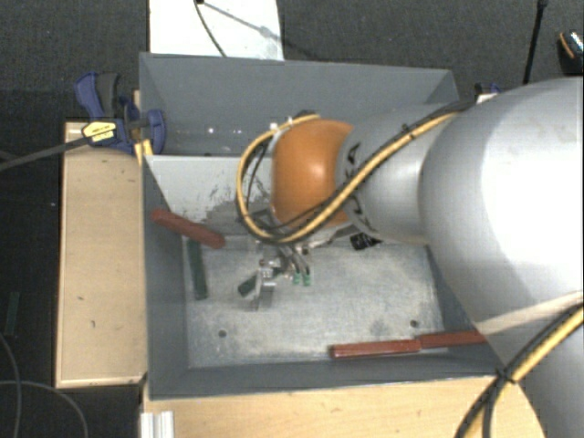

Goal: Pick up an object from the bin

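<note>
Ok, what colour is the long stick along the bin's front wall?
The long stick is reddish-brown; camera view shows it best.

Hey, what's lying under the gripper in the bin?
Mostly bare bin floor shows below the gripper; a dark green stick lies apart beside it. Whatever sits directly beneath the arm is covered.
</note>
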Robot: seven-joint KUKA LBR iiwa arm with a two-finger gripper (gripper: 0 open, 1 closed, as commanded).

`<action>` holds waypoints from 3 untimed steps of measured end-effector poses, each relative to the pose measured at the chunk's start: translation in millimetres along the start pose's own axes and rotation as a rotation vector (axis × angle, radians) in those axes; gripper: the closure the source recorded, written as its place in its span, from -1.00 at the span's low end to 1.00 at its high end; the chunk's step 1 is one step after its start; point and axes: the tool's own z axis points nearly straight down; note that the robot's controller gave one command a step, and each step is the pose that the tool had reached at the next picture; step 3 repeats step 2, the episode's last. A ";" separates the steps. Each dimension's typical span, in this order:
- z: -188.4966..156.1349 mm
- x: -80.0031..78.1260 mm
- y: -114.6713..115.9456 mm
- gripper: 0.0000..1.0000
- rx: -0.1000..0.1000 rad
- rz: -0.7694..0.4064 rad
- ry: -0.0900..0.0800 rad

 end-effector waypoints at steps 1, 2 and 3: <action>-0.6 -1.3 -5.1 1.00 0.003 0.008 -0.001; -132.4 18.6 2.7 1.00 0.001 0.031 -0.005; -132.4 18.6 2.7 1.00 0.001 0.031 -0.005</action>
